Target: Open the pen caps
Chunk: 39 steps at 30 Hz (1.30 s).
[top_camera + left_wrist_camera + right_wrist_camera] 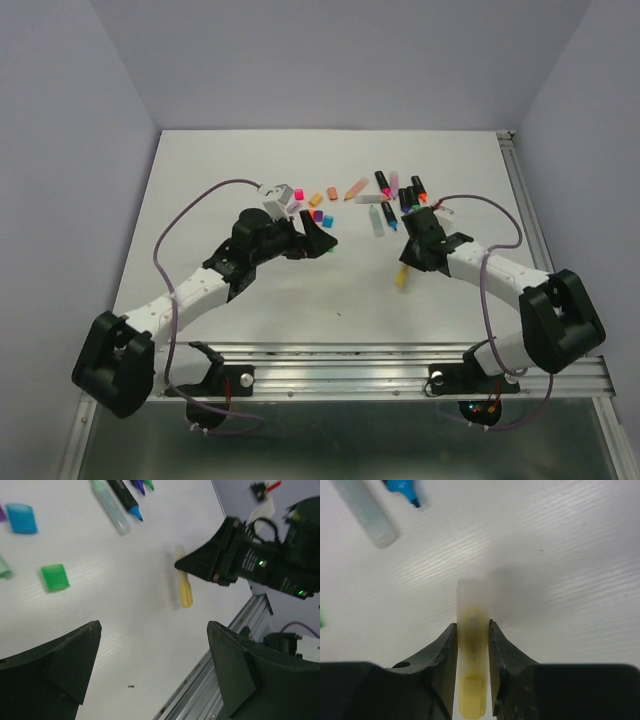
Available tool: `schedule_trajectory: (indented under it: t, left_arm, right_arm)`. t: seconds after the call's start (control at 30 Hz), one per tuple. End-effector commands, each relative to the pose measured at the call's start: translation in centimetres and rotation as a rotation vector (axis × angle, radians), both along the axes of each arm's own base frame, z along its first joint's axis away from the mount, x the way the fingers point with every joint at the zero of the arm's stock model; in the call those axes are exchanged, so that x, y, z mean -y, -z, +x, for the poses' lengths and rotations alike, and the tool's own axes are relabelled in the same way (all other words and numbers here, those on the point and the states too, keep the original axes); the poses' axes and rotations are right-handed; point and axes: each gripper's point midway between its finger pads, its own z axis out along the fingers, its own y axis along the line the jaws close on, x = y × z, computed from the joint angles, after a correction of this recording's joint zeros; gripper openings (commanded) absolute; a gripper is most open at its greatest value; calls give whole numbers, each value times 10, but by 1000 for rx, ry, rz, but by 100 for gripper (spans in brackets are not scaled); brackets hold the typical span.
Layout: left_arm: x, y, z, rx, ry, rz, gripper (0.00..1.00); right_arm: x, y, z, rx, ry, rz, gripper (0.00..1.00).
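Your right gripper [472,630] clamps the pastel yellow pen [474,605], right of table centre | left gripper [152,630] spread wide, empty | pen caps [317,198] and pens [383,183] cluster toward far edge — open tabletop [330,300] toward near edge.

white table [300,300] with a faint, fine streaked grain. pale lilac-grey walls [60,100]. the arms [195,290] are white with black joints and carry purple cables [232,182]. the left gripper [152,627] and right gripper [472,630] are black. the pen in the right gripper is a pale yellow pen [472,650], milky at its far end and deeper yellow at the near end. other colours: a green cap [55,577], a blue cap [22,518], an orange cap [316,198], a mint pen [110,507], a black pen with a blue tip [125,497], a peach pen [356,188].
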Motion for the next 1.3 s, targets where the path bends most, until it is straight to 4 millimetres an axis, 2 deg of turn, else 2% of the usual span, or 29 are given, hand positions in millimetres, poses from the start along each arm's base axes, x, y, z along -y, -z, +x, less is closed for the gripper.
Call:
schedule_trajectory:
  t: [0.0,0.03,0.07,0.13,0.23,0.33,0.37,0.57,0.67,0.8,0.9,0.93,1.0,1.13,1.27]
  left_arm:
    - [56,-4,-24,33,254,-53,99]
    - [74,-9,-35,48,314,-53,99]
    - [84,0,-38,36,343,-35,99]
    - [106,0,-47,41,391,-24,99]
    - [126,1,-55,37,443,-21,99]
    - [137,0,-54,38,454,-18,99]
    - [140,6,-53,26,452,-7,99]
    - [153,24,-45,2,428,35,98]
    - [158,28,-42,-5,418,48,94]
    - [161,27,-36,-19,370,61,81]
    - [161,23,-37,-16,352,57,73]
    - [162,23,-37,-19,344,59,67]
    - [162,27,-37,-42,331,76,61]
    - [167,38,-42,-73,324,128,53]
    - [168,41,-47,-91,329,137,52]
  right_arm:
    - [-43,-56,17,210,-186,222,7]
    - [-49,-61,15,229,-217,256,6]
    - [-58,-73,17,267,-246,299,2]
    - [-77,-92,13,302,-317,394,1]
    - [-87,-111,14,352,-344,446,1]
    - [-92,-118,14,366,-345,475,1]
    - [-95,-121,15,363,-339,493,1]
    - [-107,-134,14,369,-348,566,1]
    - [-111,-136,12,363,-358,580,1]
    - [-115,-134,10,350,-365,586,1]
    - [-116,-130,9,340,-372,576,1]
    - [-114,-127,11,335,-354,560,1]
    - [-113,-125,13,335,-345,547,1]
    - [-111,-126,20,353,-308,534,1]
    - [-105,-125,28,359,-255,508,1]
